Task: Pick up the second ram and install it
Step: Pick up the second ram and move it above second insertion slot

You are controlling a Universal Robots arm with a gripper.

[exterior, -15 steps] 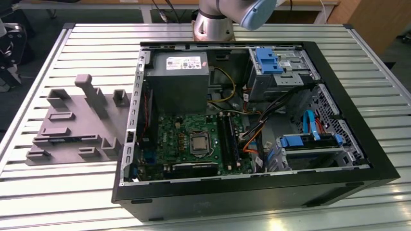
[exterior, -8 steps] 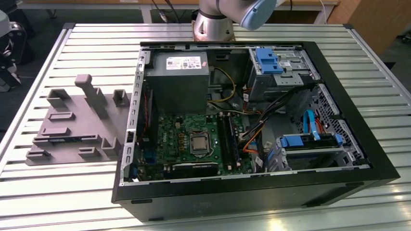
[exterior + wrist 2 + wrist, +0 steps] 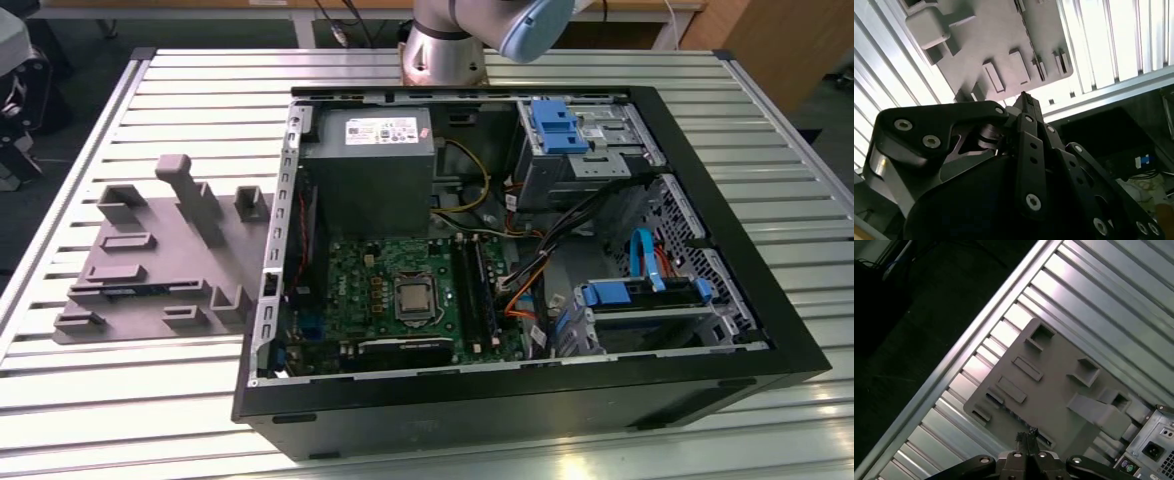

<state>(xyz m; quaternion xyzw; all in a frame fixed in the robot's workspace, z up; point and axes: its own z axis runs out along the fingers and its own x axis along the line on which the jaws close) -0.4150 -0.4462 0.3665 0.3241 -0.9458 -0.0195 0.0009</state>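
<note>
The second ram (image 3: pixel 134 291) is a thin dark strip lying in a slot of the grey fixture (image 3: pixel 160 240), on the exterior view's left. In the first wrist view the ram (image 3: pixel 1013 416) runs along the fixture (image 3: pixel 1054 385) just beyond my fingertips. My gripper (image 3: pixel 1026 436) hangs well above the fixture, shut with nothing between its fingers. The second wrist view shows the gripper (image 3: pixel 1024 98) with its tips pressed together over the fixture's edge (image 3: pixel 1004 45). The green motherboard (image 3: pixel 360 280) with its long black slots (image 3: pixel 478 290) lies inside the open computer case (image 3: pixel 534 400).
The case stands on a slatted metal table (image 3: pixel 134 400), to the fixture's right in the exterior view. The fixture carries upright posts (image 3: pixel 187 195) and small holders. Inside the case are a power supply (image 3: pixel 374 170), blue drive bays (image 3: pixel 641 295) and cables. The arm's base (image 3: pixel 447 45) stands behind the case.
</note>
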